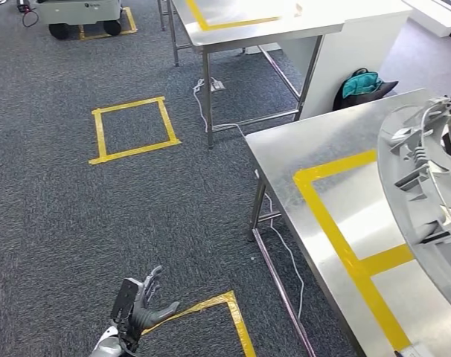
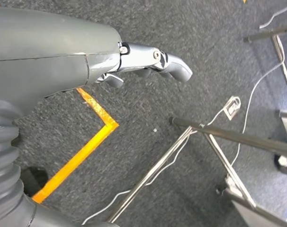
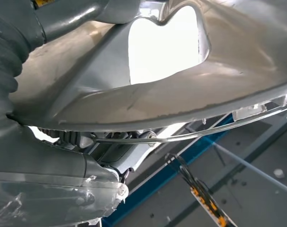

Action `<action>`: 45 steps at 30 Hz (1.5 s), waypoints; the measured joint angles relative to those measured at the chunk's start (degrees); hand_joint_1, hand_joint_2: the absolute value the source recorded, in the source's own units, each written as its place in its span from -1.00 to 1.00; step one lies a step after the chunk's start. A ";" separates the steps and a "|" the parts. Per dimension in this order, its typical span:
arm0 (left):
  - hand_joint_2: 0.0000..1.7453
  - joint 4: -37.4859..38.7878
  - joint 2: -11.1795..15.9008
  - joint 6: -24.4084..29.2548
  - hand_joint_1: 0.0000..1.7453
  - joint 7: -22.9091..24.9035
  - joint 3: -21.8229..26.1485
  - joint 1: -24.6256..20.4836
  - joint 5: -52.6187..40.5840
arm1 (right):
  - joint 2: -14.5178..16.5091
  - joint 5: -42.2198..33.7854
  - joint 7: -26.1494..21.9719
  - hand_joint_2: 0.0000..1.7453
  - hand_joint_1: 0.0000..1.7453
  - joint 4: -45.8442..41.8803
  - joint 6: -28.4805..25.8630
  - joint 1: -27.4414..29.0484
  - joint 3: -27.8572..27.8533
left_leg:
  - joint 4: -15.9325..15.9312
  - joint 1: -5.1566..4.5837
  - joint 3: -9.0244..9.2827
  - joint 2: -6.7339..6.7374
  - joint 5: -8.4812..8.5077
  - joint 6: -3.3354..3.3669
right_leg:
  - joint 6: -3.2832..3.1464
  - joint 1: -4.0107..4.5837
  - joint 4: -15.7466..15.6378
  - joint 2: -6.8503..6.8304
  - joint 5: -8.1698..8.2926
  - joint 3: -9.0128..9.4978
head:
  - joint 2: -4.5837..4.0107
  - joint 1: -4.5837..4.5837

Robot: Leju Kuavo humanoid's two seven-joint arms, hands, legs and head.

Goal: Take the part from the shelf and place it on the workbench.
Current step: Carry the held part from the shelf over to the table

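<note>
The part is a large grey moulded plastic piece with ribs and a wire. It hangs at the right edge of the head view, above the steel workbench with its yellow tape lines. In the right wrist view the part spreads just over my right hand, which grips it from beneath; the fingers are mostly hidden. My left hand hangs low on the left over the carpet, its fingers stretched out and holding nothing.
A second steel table stands further back, with a white cable trailing beneath it. Yellow tape squares mark the grey carpet, one beside my left hand. A teal bag lies behind the workbench. A wheeled cart is far left.
</note>
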 joint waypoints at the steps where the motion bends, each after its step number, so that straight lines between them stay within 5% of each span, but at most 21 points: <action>1: 1.00 0.00 0.02 -0.01 -1.00 0.00 0.04 0.09 0.00 | 0.00 0.04 0.03 1.00 1.00 0.01 0.01 -0.05 -0.04 | 0.01 -0.08 0.00 0.62 -0.07 0.16 | 0.16 0.01 4.09 -0.88 -1.97 -1.96 | 0.00 0.05; 3: 1.00 0.00 0.06 -0.01 -1.00 0.00 0.17 0.27 0.00 | 0.00 0.26 0.19 1.00 1.00 0.02 0.02 0.00 -0.13 | 0.04 -0.19 0.06 1.87 -0.18 0.24 | 0.33 -0.01 9.39 -1.40 -3.68 -4.48 | 0.00 0.03; 4: 1.00 0.00 0.05 -0.01 -1.00 0.00 0.23 0.29 0.00 | 0.00 0.38 0.31 1.00 1.00 0.02 0.02 0.03 -0.17 | 0.05 -0.20 0.15 2.43 -0.25 0.20 | 0.33 -0.01 8.86 -1.51 -2.89 -4.13 | 0.00 0.03; 8: 1.00 0.00 0.02 0.01 -1.00 0.00 0.38 0.25 0.00 | 0.00 0.60 0.62 1.00 1.00 0.02 0.01 0.02 -0.24 | 0.19 -0.55 0.93 4.18 -0.90 -0.57 | -0.14 0.20 -5.02 -4.34 3.08 3.73 | 0.00 -0.02; 11: 1.00 0.00 0.00 0.01 -1.00 0.00 0.50 0.19 0.00 | -0.01 0.89 1.07 1.00 1.00 0.01 0.00 0.13 -0.30 | 0.16 -0.73 1.15 5.29 -1.03 -1.33 | -1.15 0.49 -6.53 -3.78 3.40 4.43 | 0.00 -0.10; 13: 1.00 -0.01 -0.10 0.04 -1.00 0.00 0.54 0.06 0.00 | -0.01 1.16 1.48 1.00 1.00 -0.05 -0.01 0.26 -0.37 | 1.00 -0.56 0.88 4.76 -1.86 -1.94 | -1.82 0.33 -6.72 -2.78 3.61 4.36 | 0.00 -0.17; 17: 1.00 -0.02 -0.14 0.11 -1.00 0.00 0.64 0.18 0.00 | 0.02 1.85 2.47 1.00 1.00 -0.10 0.00 0.44 -0.41 | 14.25 -0.44 -5.65 1.58 -8.20 -2.53 | -2.64 0.03 -6.90 -0.83 3.75 4.42 | 0.00 -0.49; 19: 1.00 -0.02 -0.12 0.13 -1.00 0.00 0.71 0.40 0.00 | 0.02 2.13 2.90 1.00 1.00 -0.09 0.01 0.68 -0.42 | 17.30 -0.44 -7.70 1.36 -7.93 -2.43 | -2.69 0.05 -6.89 0.47 3.74 4.46 | 0.00 -0.51; 23: 1.00 -0.02 -0.05 0.16 -1.00 0.00 0.84 0.29 0.02 | 0.04 2.33 3.62 1.00 1.00 0.16 0.02 1.48 -0.42 | 4.02 -0.16 -1.99 -1.09 -0.53 -2.01 | -2.28 0.03 -6.75 2.92 3.69 4.53 | 0.00 -0.49; 25: 1.00 -0.02 -0.07 0.19 -1.00 0.00 0.86 0.30 0.01 | 0.04 2.26 3.88 1.00 1.00 0.42 0.02 1.94 -0.42 | 0.73 -0.11 -0.52 -2.20 -0.05 -1.71 | -1.65 0.03 -6.78 3.85 3.78 4.24 | 0.00 -0.50; 27: 1.00 -0.02 -0.15 0.21 -1.00 0.00 0.86 0.26 0.01 | 0.04 2.10 4.02 1.00 1.00 0.73 0.02 2.56 -0.42 | 0.39 -0.17 -0.41 -1.47 0.01 -1.07 | -1.00 -0.13 -7.10 4.60 3.96 3.78 | 0.00 -0.55; 29: 1.00 -0.02 -0.29 0.18 -1.00 0.00 0.90 0.08 0.01 | 0.04 1.93 4.07 1.00 1.00 1.00 0.02 3.04 -0.42 | 0.15 -0.03 -0.32 -0.57 0.20 -0.40 | -0.53 -0.05 -5.70 3.30 2.82 2.89 | 0.00 -0.40; 32: 1.00 -0.02 -0.33 0.11 -1.00 0.01 0.97 0.23 0.01 | 0.04 1.85 4.07 1.00 1.00 1.42 0.02 3.09 -0.37 | 0.09 -0.16 -0.29 1.00 0.10 0.19 | -0.07 0.10 4.15 -0.47 -2.44 -1.58 | 0.00 -0.18; 34: 1.00 -0.02 -0.22 0.12 -1.00 0.00 1.02 0.45 0.02 | 0.04 1.84 4.08 1.00 1.00 1.66 0.02 3.18 -0.35 | 0.11 -0.29 -0.23 2.24 -0.01 0.30 | 0.08 0.08 8.44 -1.30 -3.56 -3.57 | 0.00 -0.18; 35: 1.00 -0.02 -0.20 0.13 -1.00 0.00 1.04 0.48 0.02 | 0.04 1.81 4.08 1.00 1.00 1.73 0.02 3.23 -0.35 | 0.12 -0.31 -0.15 2.77 -0.08 0.26 | 0.07 0.07 7.41 -1.58 -2.52 -2.97 | 0.00 -0.19; 39: 1.00 -0.02 -0.21 0.11 -1.00 0.00 1.09 0.37 0.01 | 0.04 1.26 4.15 1.00 1.00 2.12 0.02 3.52 -0.35 | 0.20 -0.64 0.50 4.45 -0.58 -0.56 | -0.54 0.30 -5.84 -4.39 2.80 4.31 | 0.00 -0.25; 42: 1.00 -0.02 -0.21 0.05 -1.00 0.00 1.16 0.29 -0.02 | 0.04 0.57 4.03 1.00 1.00 2.82 0.02 4.16 -0.68 | 0.17 -0.72 0.64 5.40 -0.67 -1.41 | -1.54 0.46 -6.71 -3.37 3.14 4.73 | 0.00 -0.32; 45: 1.00 -0.02 -0.26 -0.03 -1.00 0.00 1.19 0.16 -0.10 | 0.06 -0.94 3.20 1.00 1.00 3.67 0.01 4.69 -1.51 | 3.73 -0.48 -0.91 3.33 -3.19 -2.33 | -2.47 0.08 -6.96 -1.98 3.49 4.70 | 0.00 -0.44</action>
